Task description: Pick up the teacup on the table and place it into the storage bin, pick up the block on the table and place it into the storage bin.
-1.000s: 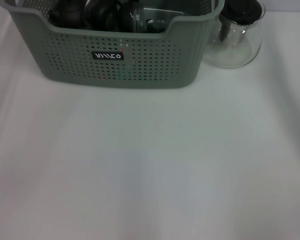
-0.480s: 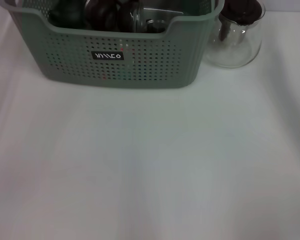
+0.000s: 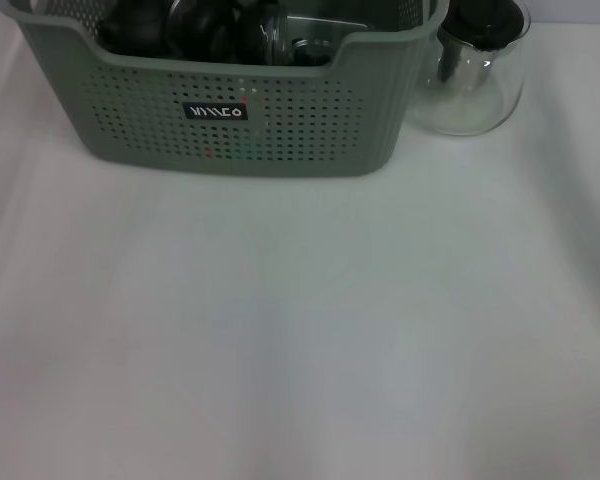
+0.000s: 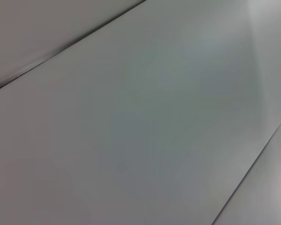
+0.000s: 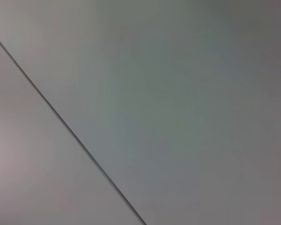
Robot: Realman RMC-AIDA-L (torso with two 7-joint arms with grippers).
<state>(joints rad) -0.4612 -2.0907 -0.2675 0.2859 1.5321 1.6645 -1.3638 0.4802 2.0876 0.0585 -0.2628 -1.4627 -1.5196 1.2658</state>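
You have the bin [image 3: 230,110] at the far side of the table [image 3: 300,330], left of centre, with its dipped front rim and black label [image 3: 216,111] facing you. Inside it you can make out several dark rounded items [image 3: 195,25] packed toward the left and something of clear glass or metal [image 3: 315,40] toward the right; which of these is the teacup or the block you cannot tell from here. Just right of the bin, close to its right wall, stands a clear glass teapot [image 3: 475,75] with a dark lid, upright on the table. The white tabletop runs from the bin toward you.

Neither claw appears in the head view. The left wrist view gives you only pale flat surface crossed by dark seams, and the right wrist view likewise a pale surface with one dark diagonal line. Whether either claw is released or clenched you cannot tell, since no fingers show anywhere.
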